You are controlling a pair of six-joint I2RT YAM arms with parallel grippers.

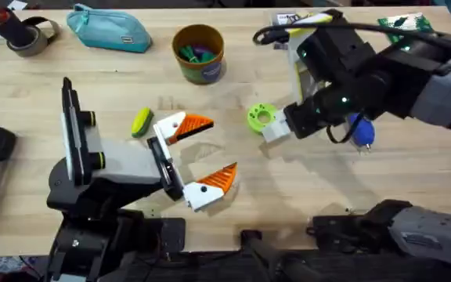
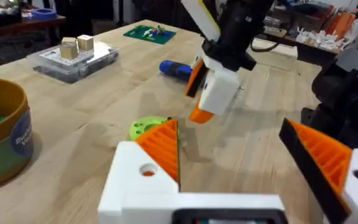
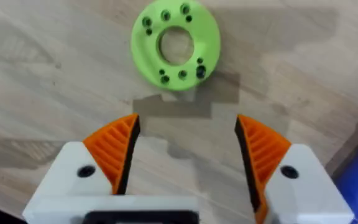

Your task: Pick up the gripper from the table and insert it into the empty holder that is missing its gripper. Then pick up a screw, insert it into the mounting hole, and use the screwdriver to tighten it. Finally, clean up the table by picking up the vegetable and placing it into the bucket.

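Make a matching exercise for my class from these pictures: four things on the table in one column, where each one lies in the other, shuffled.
Things:
1. vegetable
2. screwdriver
3. green ring
4. bucket

Places:
A. just ahead of the open right gripper
B. beside the upper finger of the open left gripper
C. at the far side of the table, next to the teal pouch
D. under the right arm, partly hidden

Pairs: 1-B, 2-D, 3-A, 4-C
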